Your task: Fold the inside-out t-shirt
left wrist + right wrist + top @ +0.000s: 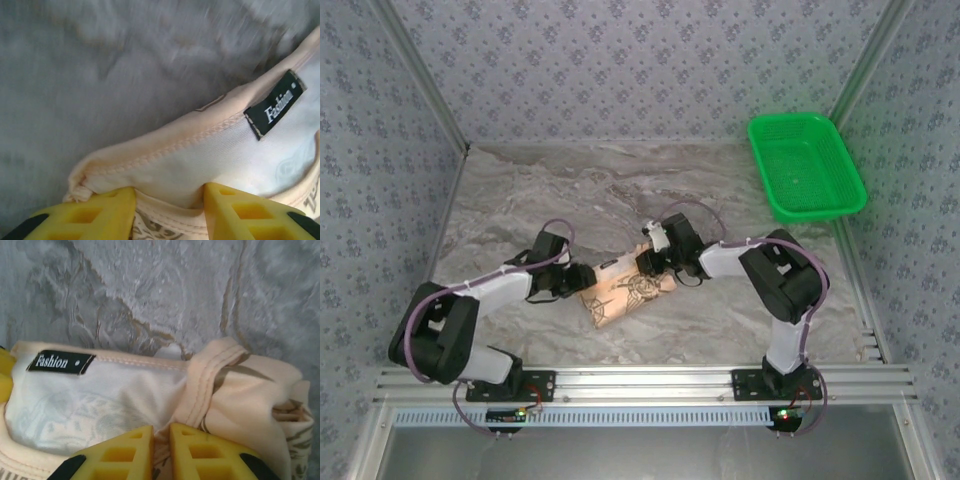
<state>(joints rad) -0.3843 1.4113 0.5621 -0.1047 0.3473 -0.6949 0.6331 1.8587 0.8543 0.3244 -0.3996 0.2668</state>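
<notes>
The inside-out t-shirt lies bunched into a small peach bundle with dark print at the middle of the marble table. My left gripper is at its left end. In the left wrist view, the left gripper has its yellow fingers on either side of a fold of the neckline, with cloth filling the gap. A black "Fashion" label sits on the collar. My right gripper is on the bundle's upper edge, right of the middle. In the right wrist view, the right gripper has its fingers nearly together, pinching cloth beside the collar band and the label.
A green plastic basket stands at the back right of the table. Patterned walls close in the left, back and right sides. An aluminium rail runs along the near edge where both arms are mounted.
</notes>
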